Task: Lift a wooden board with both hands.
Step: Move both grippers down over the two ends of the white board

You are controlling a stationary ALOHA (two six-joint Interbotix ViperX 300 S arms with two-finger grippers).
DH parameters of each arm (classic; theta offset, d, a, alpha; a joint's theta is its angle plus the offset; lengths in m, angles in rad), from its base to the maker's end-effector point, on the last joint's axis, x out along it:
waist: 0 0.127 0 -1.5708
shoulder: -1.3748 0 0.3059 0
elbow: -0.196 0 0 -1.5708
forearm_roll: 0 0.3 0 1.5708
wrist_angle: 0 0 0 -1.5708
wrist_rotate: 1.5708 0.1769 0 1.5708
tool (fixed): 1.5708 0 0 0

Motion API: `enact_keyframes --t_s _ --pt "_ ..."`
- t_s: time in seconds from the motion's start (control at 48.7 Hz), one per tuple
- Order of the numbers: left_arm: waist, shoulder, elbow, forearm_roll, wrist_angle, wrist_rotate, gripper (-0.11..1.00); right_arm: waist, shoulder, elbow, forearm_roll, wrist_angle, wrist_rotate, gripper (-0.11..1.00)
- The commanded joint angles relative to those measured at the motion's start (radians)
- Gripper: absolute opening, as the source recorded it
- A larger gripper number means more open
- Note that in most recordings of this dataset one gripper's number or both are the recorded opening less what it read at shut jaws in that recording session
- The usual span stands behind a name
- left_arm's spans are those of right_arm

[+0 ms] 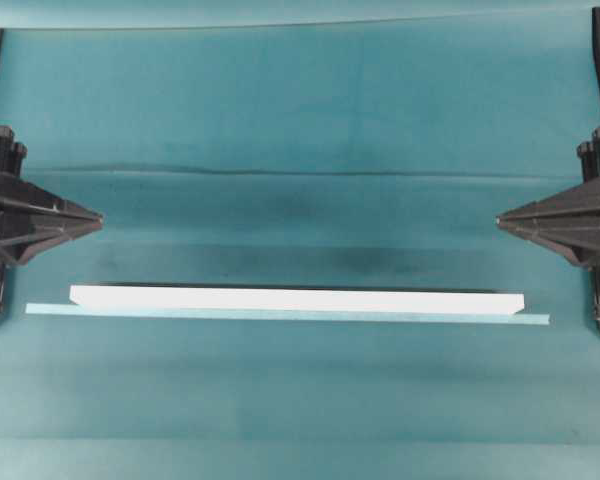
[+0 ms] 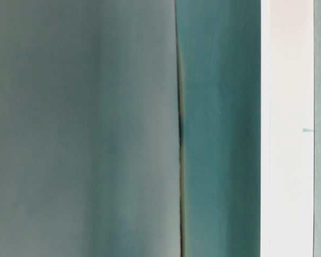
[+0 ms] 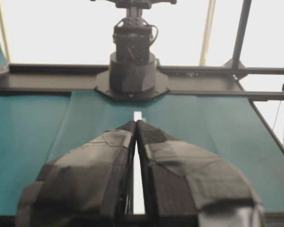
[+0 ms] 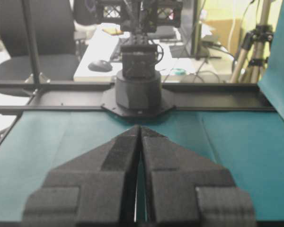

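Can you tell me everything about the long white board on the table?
The board is a long, thin, flat plank, plain white, with straight edges. It lies flat on the teal cloth, running side to side across most of the overhead view. A thinner pale teal strip lies along its near edge, sticking out past both ends. Nothing holds it: both grippers sit shut, off to the sides, away from it.

I see a teal cloth-covered surface (image 1: 300,120), creased across the middle. On it lies a long flat white wooden board (image 1: 295,298), touching a thinner pale teal strip (image 1: 280,314).
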Motion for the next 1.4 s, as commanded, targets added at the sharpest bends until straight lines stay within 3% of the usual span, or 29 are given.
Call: enact_keyframes --t_s 0.0,0.062,0.123,0.288,0.575,0.986,1.11,1.233,1.377 --pt "-0.017 0.038 -0.054 0.008 0.040 -0.034 0.14 0.005 0.015 -0.015 0.012 -0.005 0.018 0.10" --pt "-0.018 0.057 -0.084 0.012 0.083 -0.055 0.09 0.003 0.029 -0.041 0.087 0.061 0.034 0.11" --pt "-0.017 0.078 -0.115 0.015 0.124 -0.072 0.01 -0.003 0.044 -0.071 0.132 0.150 0.058 0.02" --pt "-0.017 0.123 -0.204 0.014 0.244 -0.084 -0.02 -0.012 0.078 -0.153 0.138 0.362 0.112 0.00" --pt "-0.015 0.225 -0.360 0.015 0.566 -0.092 -0.02 -0.028 0.179 -0.302 0.137 0.723 0.212 0.00" --pt "-0.015 0.430 -0.555 0.015 1.042 -0.115 -0.02 -0.028 0.391 -0.491 0.110 1.103 0.201 0.00" --pt "-0.015 0.500 -0.607 0.015 1.169 -0.109 -0.02 -0.028 0.494 -0.560 0.106 1.216 0.170 0.00" --pt "-0.015 0.551 -0.652 0.025 1.252 -0.087 -0.02 -0.029 0.568 -0.607 0.104 1.273 0.110 0.00" --pt "-0.014 0.578 -0.678 0.026 1.270 -0.038 -0.02 -0.034 0.615 -0.641 0.104 1.284 0.051 0.00"
